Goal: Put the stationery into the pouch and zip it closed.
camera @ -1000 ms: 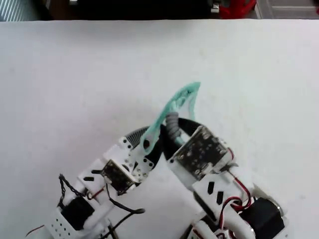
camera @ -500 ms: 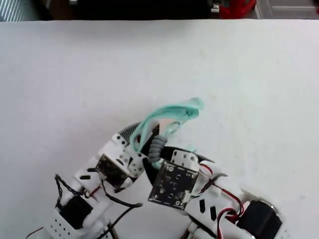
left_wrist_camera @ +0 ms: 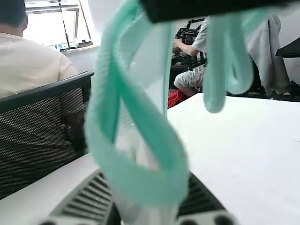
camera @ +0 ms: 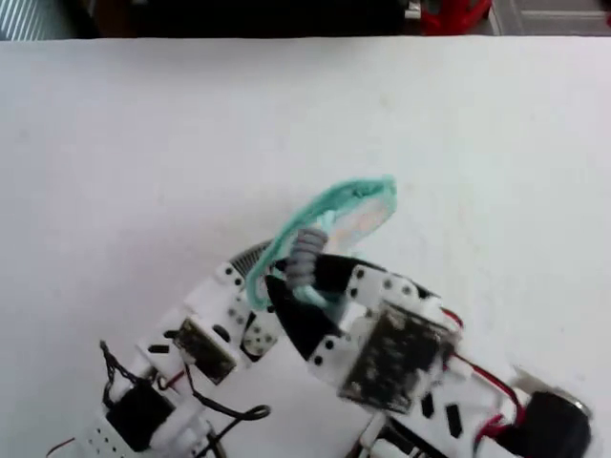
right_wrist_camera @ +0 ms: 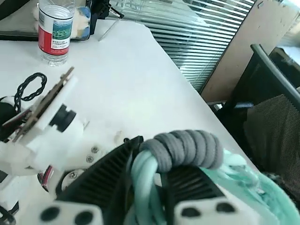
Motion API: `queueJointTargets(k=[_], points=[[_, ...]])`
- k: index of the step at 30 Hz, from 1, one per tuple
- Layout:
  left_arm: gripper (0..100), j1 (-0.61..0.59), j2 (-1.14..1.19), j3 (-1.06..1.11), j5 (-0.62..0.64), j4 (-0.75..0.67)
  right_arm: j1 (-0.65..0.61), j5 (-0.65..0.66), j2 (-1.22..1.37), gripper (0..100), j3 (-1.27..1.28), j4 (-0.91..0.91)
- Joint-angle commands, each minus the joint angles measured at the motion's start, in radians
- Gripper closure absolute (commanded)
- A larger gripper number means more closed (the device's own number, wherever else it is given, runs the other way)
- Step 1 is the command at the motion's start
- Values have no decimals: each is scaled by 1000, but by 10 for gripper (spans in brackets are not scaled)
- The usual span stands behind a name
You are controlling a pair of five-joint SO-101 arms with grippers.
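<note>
Pouch [camera: 348, 205] hangs clear of the surface [camera: 143, 143] between your arms: left pincer [camera: 256, 277] pinching its near end, right pincer [camera: 304, 286] pinching teal trim beside the grey coil [camera: 305, 256], likely so you can tension the zip line.

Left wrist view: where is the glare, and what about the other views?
Left wrist view: the window past the pouch glares white. Right wrist view: daylight glares through the blinds. High view: the table is evenly lit, with faint shadows.
</note>
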Motion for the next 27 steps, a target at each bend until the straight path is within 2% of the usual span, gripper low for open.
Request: queueJointTargets(k=[1,7,11,13,16,20,27], points=[[976,15,13,17,-31,32,-30,-3,67,980,-92,-93],[976,15,13,35,-35,44,147,-8,143,980,-342,-108],[976,13,15,37,-63,48,202,-8,289,980,-502,-50],[976,12,15,37,-66,54,173,-9,377,980,-552,19],[976,-25,35,25,-61,63,24,2,479,980,-617,120],[976,-53,203,-57,-40,40,-119,35,593,980,-727,223],[976,-56,679,-216,-23,-117,-124,63,719,980,-783,338]])
